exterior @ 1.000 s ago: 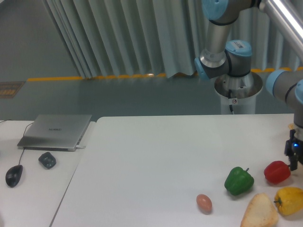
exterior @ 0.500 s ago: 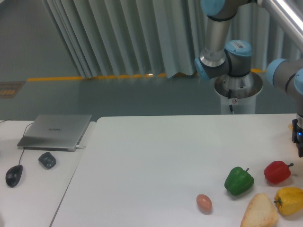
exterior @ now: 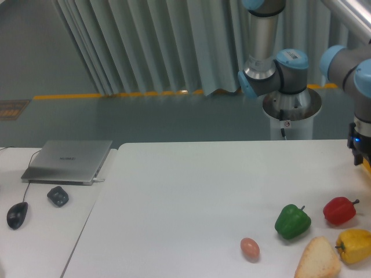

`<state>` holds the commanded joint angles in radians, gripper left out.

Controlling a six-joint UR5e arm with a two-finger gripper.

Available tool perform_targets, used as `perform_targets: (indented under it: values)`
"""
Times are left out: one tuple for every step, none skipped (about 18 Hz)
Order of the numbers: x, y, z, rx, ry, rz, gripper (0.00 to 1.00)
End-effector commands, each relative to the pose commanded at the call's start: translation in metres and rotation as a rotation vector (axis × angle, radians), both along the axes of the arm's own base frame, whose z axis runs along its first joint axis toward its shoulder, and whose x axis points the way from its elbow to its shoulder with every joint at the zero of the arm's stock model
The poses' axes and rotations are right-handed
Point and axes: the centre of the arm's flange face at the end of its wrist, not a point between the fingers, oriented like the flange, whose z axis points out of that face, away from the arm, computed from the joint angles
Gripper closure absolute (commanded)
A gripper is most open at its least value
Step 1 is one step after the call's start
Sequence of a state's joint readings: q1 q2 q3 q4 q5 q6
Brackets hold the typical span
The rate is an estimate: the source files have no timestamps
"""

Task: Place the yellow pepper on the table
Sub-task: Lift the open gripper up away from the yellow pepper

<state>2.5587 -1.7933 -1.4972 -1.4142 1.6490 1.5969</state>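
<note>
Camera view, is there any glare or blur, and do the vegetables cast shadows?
Camera view: soft, even light; the yellow pepper and red pepper show small glossy highlights and only faint shadows on the table; the image is slightly soft overall; the gripper is cropped at the right edge.

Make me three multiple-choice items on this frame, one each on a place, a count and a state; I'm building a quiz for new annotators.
1. Where does the yellow pepper lie?
A. on the laptop
B. on the table, near its front right corner
C. on the floor

2. How many peppers are there?
A. one
B. three
C. five

3. What is the hand doing?
A. gripping the egg
B. pressing on the bread wedge
C. hanging above the peppers, touching none

Key: 1 B, it sits beside the bread wedge. 2 B, the green pepper, the red pepper and the yellow one. 3 C, bare table shows between it and the red pepper.
</note>
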Motion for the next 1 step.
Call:
perform_targets:
  values:
    - [0.0028,-0.0017,0.0019,-0.005,-0.01,0.002,0.0]
